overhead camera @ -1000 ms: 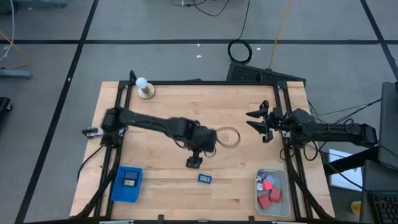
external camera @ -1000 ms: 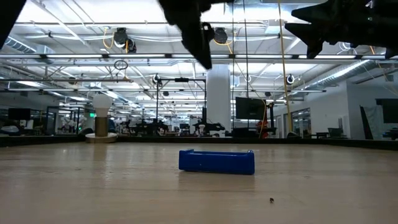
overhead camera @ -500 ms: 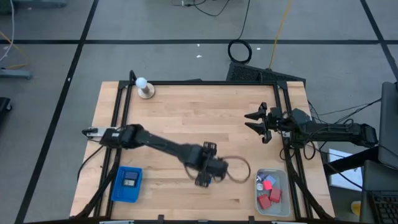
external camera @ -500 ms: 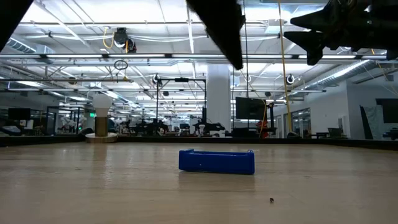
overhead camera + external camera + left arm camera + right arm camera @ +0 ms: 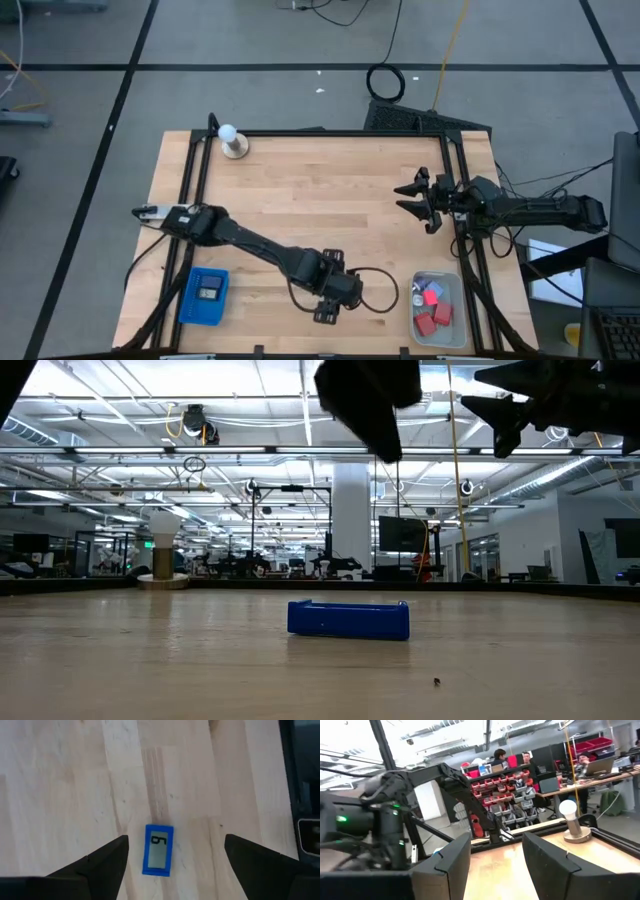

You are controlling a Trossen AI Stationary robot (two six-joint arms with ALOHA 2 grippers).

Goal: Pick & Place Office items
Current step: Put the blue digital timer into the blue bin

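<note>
Left gripper (image 5: 172, 851) hovers over the small blue piece (image 5: 159, 849), fingers (image 5: 102, 862) spread wide with the piece lying flat on the desk (image 5: 60, 790) between them, lined up for a straight drop and pinch. Right gripper (image 5: 415, 200) waits at the desk's right edge, fingers spread, holding nothing.

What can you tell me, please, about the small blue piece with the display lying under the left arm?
The small blue piece is a flat rectangle with a blue frame around a pale grey display showing one dark digit. It lies flat on the wooden table, display up, alone. The left gripper hangs above it, jaws open to either side, not touching.
</note>
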